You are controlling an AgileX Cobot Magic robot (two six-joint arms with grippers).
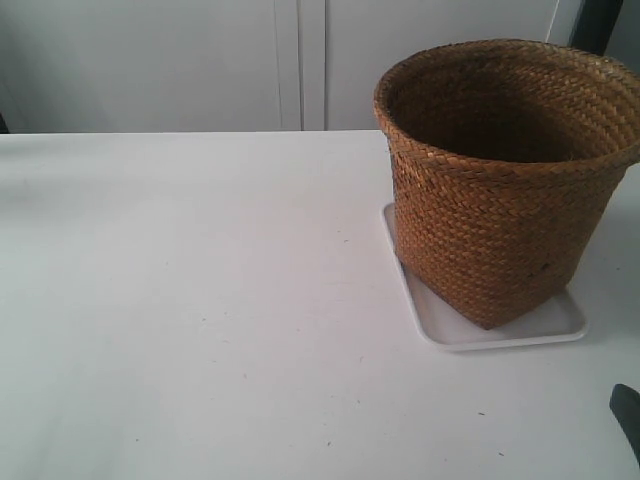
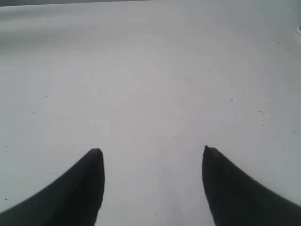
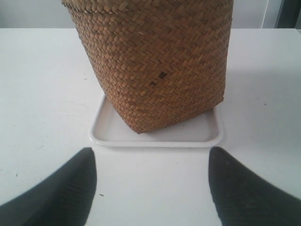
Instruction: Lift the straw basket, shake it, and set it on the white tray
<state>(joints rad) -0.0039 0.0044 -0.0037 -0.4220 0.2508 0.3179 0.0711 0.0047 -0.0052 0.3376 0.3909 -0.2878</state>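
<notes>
- A white bench fills the exterior view; its far edge runs along pale wall panels.
- The straw basket stands upright on the white tray. Both sit on the side of the bench at the exterior view's right, closer to the far edge than to the near edge.
- The basket is brown and woven, with a round braided rim that narrows to a squarish base. Its inside is in shadow.
- The base sits turned on the tray, with one corner pointing at a short rim. Bare white strips of tray show along that rim.
- In the right wrist view, the right gripper has its two dark fingers spread wide and holds nothing. It faces the basket and tray and is just clear of the tray's rim, touching neither.
- In the left wrist view, the left gripper is also spread wide and holds nothing. It is over bare bench surface with a few tiny dark specks.
</notes>
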